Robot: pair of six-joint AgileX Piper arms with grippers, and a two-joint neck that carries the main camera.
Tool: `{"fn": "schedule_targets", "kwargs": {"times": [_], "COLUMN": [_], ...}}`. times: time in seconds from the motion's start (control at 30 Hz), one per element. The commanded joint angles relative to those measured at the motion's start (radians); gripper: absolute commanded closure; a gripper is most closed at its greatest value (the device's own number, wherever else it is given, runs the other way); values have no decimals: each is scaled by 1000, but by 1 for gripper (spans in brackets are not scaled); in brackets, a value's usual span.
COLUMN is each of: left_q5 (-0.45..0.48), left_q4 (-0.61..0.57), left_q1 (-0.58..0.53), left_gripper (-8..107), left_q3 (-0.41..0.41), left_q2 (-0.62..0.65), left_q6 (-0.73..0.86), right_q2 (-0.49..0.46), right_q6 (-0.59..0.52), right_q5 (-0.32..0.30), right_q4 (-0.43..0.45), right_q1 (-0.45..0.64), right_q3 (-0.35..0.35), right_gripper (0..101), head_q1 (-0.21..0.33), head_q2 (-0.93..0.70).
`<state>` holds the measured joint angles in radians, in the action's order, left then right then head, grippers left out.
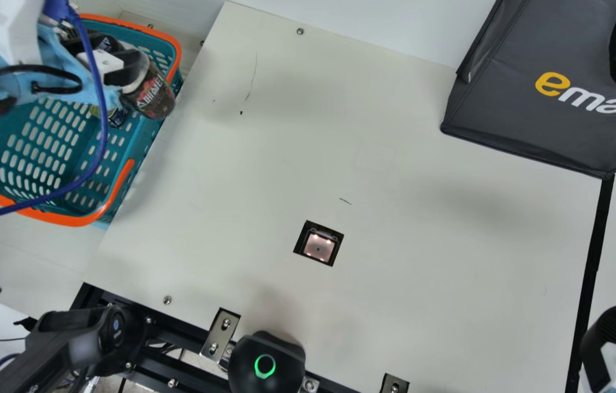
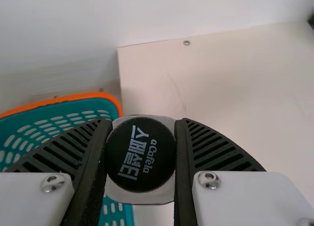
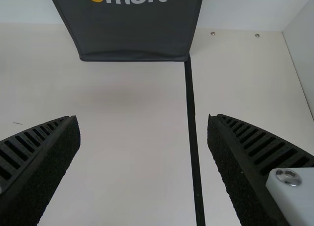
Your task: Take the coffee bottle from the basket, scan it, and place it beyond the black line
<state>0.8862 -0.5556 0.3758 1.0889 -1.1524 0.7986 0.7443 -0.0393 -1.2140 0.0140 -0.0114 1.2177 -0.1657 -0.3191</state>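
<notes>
From near to far in the main view: at four o'clock is the right tool [image 3: 143,120], fingers spread with nothing between them. Just below the centre, set into the cream counter [image 1: 422,147], is a lit square scanner window [image 1: 319,248]. The black line [image 1: 594,245] runs down the counter between three and four o'clock. At ten o'clock, a teal basket [image 1: 67,220] with an orange rim sits beside the counter; a blue cable [image 1: 101,136] loops over it. Above its counter-side wall, the left tool [image 2: 142,125] pinches the black-capped coffee bottle [image 1: 152,98] near the top. A dark grey shopping bag [image 1: 504,114] stands at two o'clock. The step in hand looks like bringing the bottle out towards the scanner. The pictures do not settle whether its base is above the rim, so lift well up before moving sideways, and mind the cable, which could snag. Keep the pinch firm and centred, since a hold near the cap may let the body swing. Over the window, go slowly and turn the barcode, wherever it lies, to face the light.
</notes>
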Motion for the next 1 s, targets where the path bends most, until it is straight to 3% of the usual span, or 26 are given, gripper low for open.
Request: {"fn": "schedule_targets", "kwargs": {"times": [0.0,0.37,0.97], "left_q5": [-7,-21,-20], "left_q4": [8,28,-23], "left_q1": [-48,-206,-375], "left_gripper": [89,89,89], "left_q3": [-7,-52,-112], "left_q2": [6,25,20], "left_q6": [-11,-37,39], "right_q2": [0,0,0], "right_q6": [0,0,0], "right_q5": [0,0,0], "right_q4": [0,0,0], "right_q1": [0,0,0], "right_q3": [0,0,0], "right_gripper": [10,10,10], "head_q1": [27,27,27], "head_q2": [-2,-2,-2]}}
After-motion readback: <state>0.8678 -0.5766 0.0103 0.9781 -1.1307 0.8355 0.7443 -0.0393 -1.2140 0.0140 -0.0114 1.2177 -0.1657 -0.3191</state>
